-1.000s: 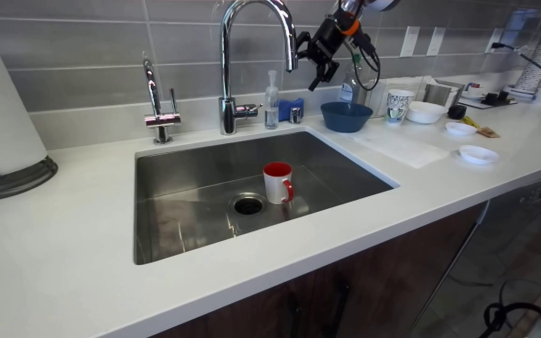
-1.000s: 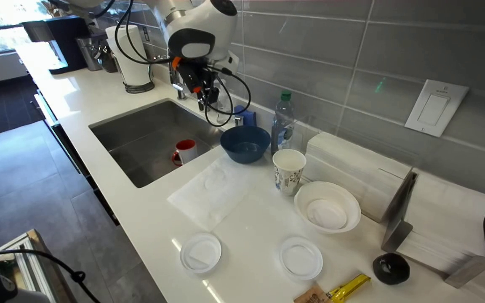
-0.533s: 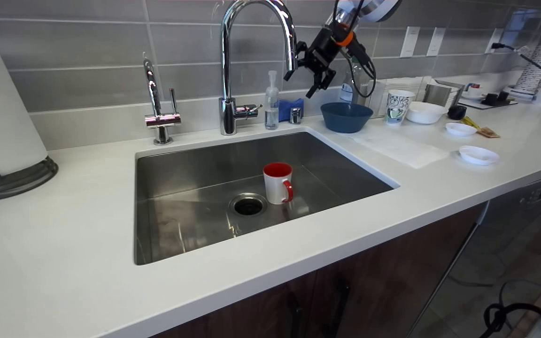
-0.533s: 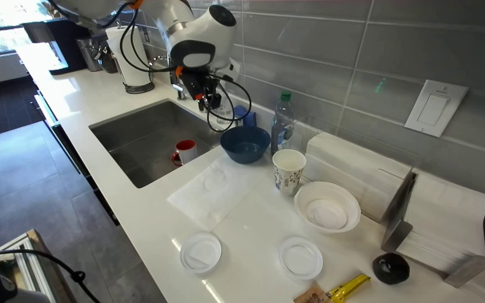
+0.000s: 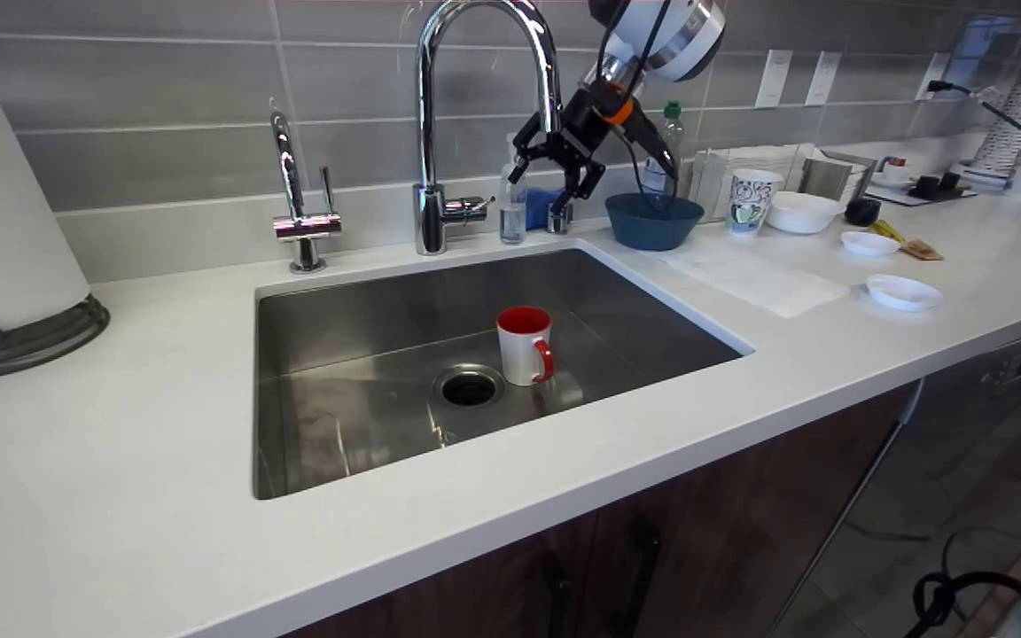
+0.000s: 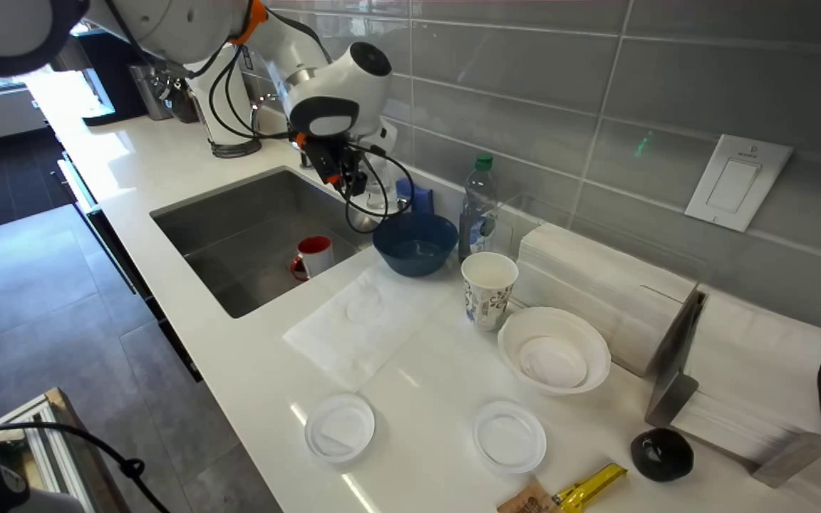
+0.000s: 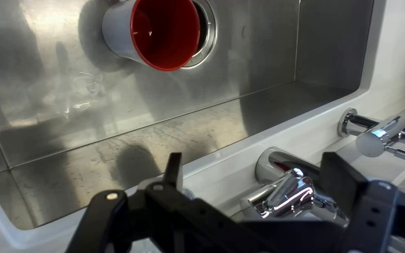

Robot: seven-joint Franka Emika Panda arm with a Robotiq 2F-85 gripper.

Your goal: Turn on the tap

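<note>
In an exterior view, a small tap [image 5: 302,221] stands left of centre, then the tall chrome tap [image 5: 427,133] at upper centre; the mug [image 5: 518,354] sits mid-frame in the sink [image 5: 386,310], and higher up my gripper [image 5: 537,190] hangs, fingers spread wide.

Rectangular stainless-steel sink [image 5: 369,306]: set into the white countertop [image 5: 147,434].
White mug with red interior and handle [image 5: 519,356]: inside the sink, just right of the round metal drain [image 5: 468,387] in an exterior view.
Tall chrome gooseneck faucet [image 5: 426,124]: behind the sink, between the short chrome tap [image 5: 307,227] on its left and the clear pump bottle [image 5: 512,220] on its right in that view.
Black 2-fingered gripper [image 5: 534,193]: behind the faucet's spout [image 5: 549,97], in front of the pump bottle there.
Round blue bowl [image 6: 415,246]: right of the sink in both exterior views.
</note>
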